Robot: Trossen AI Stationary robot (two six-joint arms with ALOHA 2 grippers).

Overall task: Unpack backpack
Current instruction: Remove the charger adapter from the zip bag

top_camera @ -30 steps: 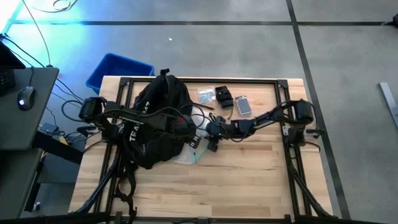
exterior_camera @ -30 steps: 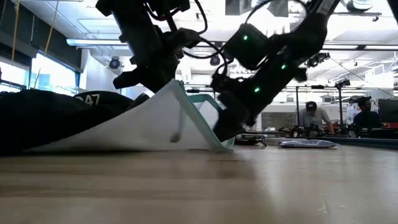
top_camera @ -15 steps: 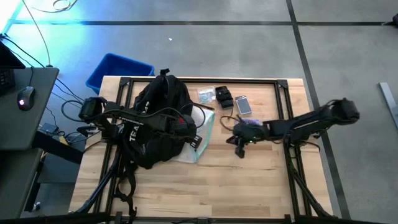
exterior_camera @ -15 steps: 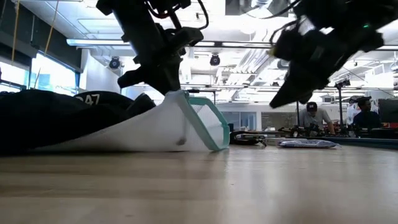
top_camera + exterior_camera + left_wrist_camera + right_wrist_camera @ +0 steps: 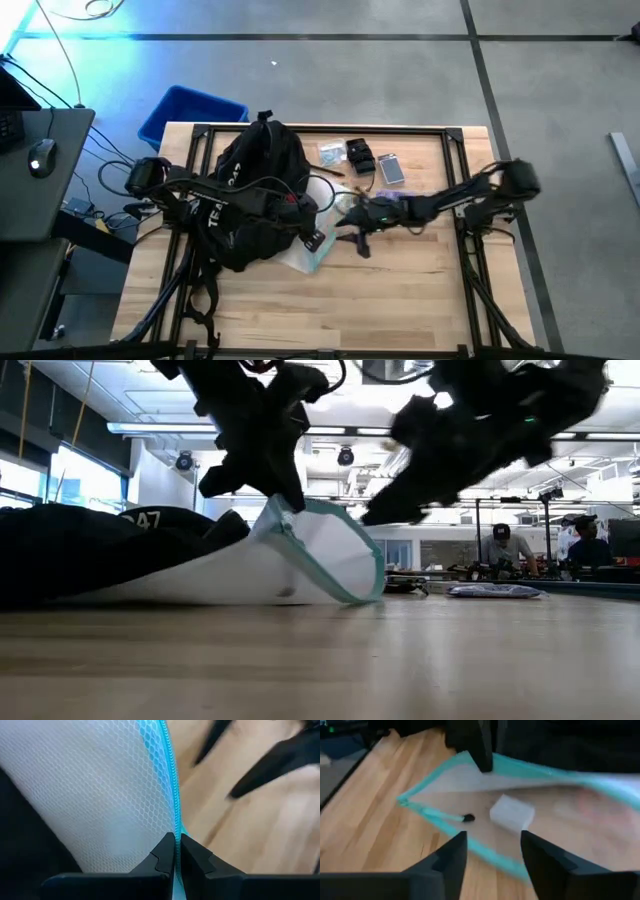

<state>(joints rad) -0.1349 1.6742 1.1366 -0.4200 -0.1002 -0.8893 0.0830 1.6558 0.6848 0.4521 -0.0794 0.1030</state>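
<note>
The black backpack lies on the table's left half. A white mesh pouch with a teal zipper edge lies against its right side, bottom on the wood. My left gripper reaches over the backpack and is shut on the pouch's raised edge. My right gripper stands open just right of the pouch and above the table, facing its gaping mouth. Inside the pouch show a white block and a dark zipper pull. My left gripper pinches the pouch's teal zipper edge between its two fingers, coming from above at a slant. That edge is held up off the table. The rest of the pouch slopes down from it, with its underside on the wood.
A blue bin stands off the table's far left corner. A clear packet, a black item and a phone lie near the far edge. People sit in the room behind. Bare wood lies toward the near edge.
My right gripper left the pouch's right corner, drew off toward the table's right edge, then came back toward the pouch, higher than before. The pouch's teal edge, then a straight slope, now bows out in a rounded loop. My left gripper has kept its hold.
</note>
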